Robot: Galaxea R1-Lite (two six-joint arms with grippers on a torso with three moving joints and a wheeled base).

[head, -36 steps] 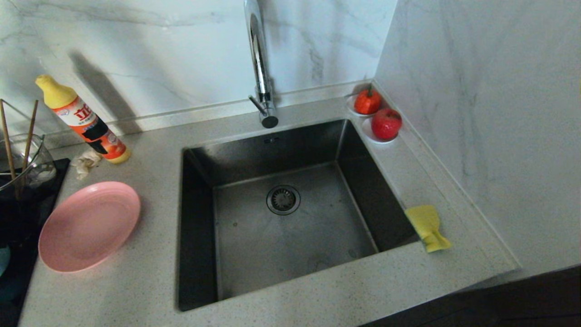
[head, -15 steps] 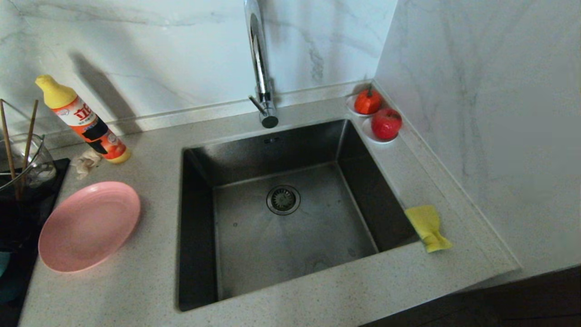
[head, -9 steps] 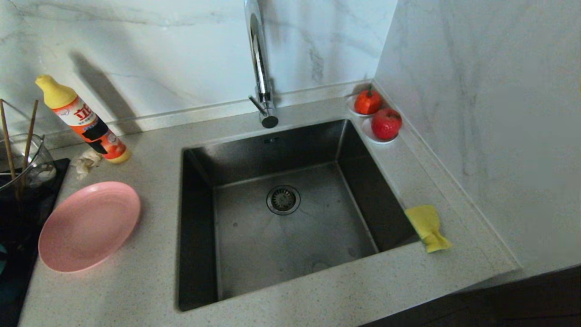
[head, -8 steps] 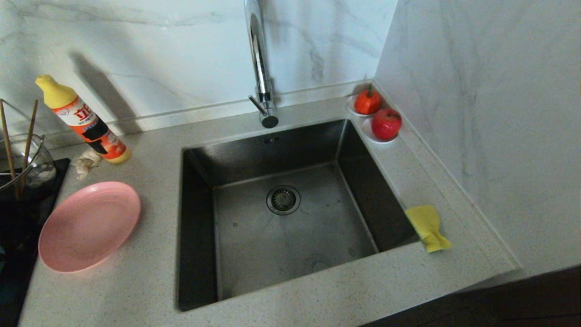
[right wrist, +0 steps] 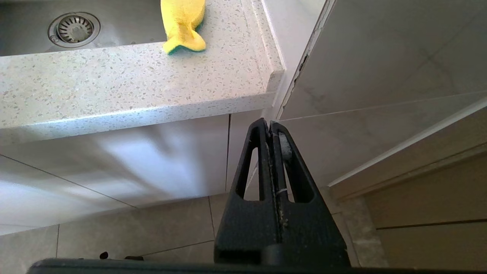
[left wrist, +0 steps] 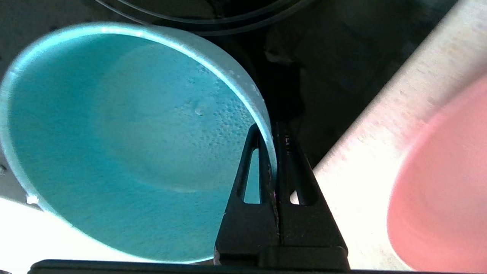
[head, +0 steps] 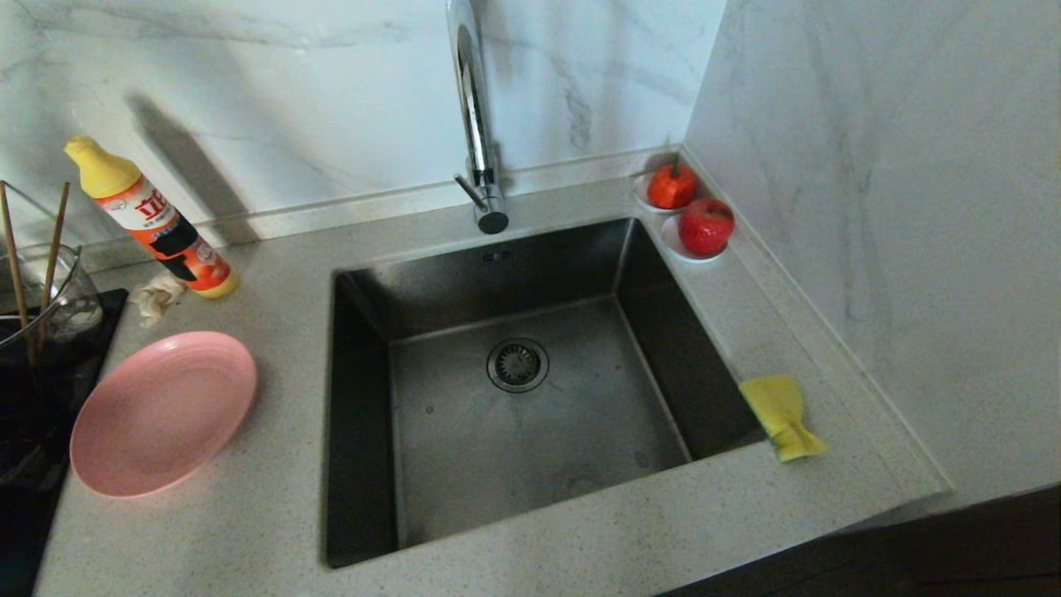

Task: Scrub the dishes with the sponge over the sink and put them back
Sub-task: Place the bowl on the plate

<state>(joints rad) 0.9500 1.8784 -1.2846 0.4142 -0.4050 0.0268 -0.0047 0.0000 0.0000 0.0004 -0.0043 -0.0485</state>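
Note:
In the left wrist view my left gripper [left wrist: 268,131] is shut on the rim of the teal-blue bowl [left wrist: 114,144], one finger inside it and one outside. The bowl sits over a dark surface, beside the pink plate [left wrist: 445,190]. The head view shows the plate [head: 162,410] on the counter left of the sink [head: 514,398]. Two chopsticks [head: 12,257] stand in a glass container [head: 54,290] at the far left. The yellow sponge [head: 779,414] lies at the sink's right rim. My right gripper [right wrist: 270,127] hangs shut and empty below the counter edge, with the sponge [right wrist: 182,23] above it.
A chrome faucet [head: 477,124] rises behind the sink. A yellow-capped detergent bottle [head: 149,220] leans by the back wall. Two white saucers with red fruit [head: 688,211] sit at the back right corner. A black surface [head: 33,431] lies at the counter's left edge.
In the head view a sliver of teal at the lower left edge has gone from sight. The plate, sponge and chopsticks have not moved.

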